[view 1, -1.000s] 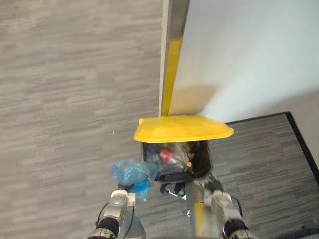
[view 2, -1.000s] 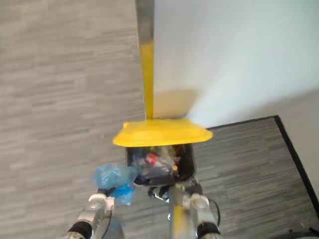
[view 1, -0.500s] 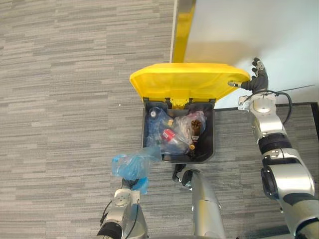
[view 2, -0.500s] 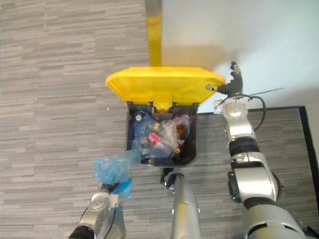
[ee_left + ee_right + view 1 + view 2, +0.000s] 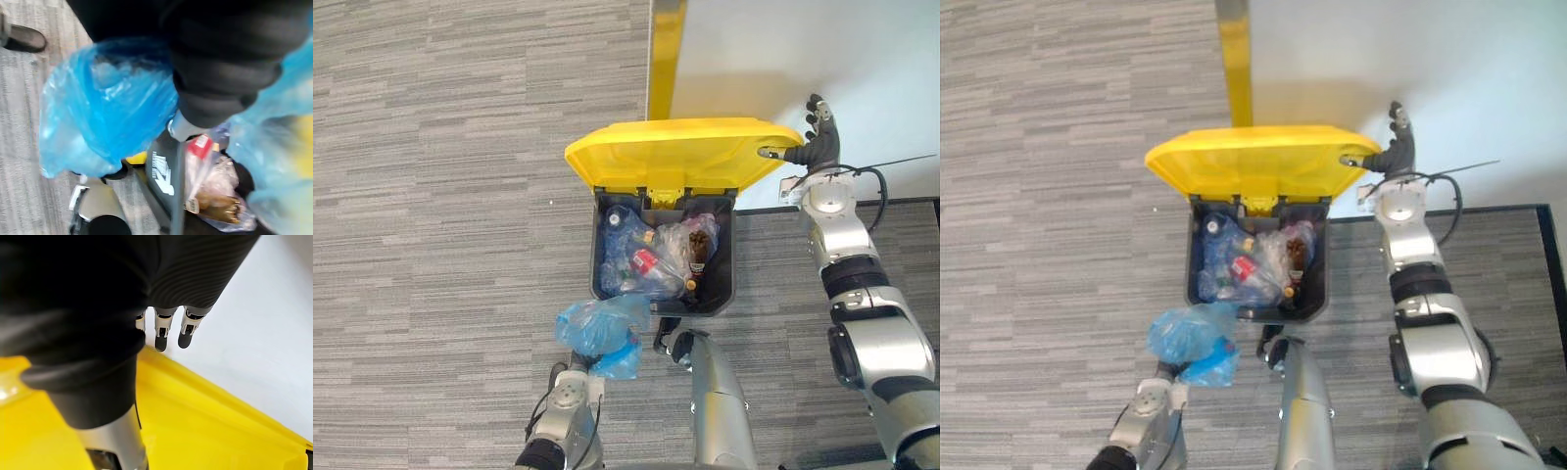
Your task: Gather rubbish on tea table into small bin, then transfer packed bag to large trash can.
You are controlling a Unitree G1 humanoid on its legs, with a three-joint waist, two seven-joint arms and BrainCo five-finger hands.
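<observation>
Yellow lid point(image 5: 680, 152) raised; bottles point(image 5: 628, 257) crowd bin point(image 5: 728, 276).

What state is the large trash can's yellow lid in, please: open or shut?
Open: the yellow lid is tipped back, the right hand at its far corner, and rubbish shows inside the trash can.

Stereo head pair steeply down over shared trash can point(image 5: 705, 305); wrist cameras close-up.
</observation>
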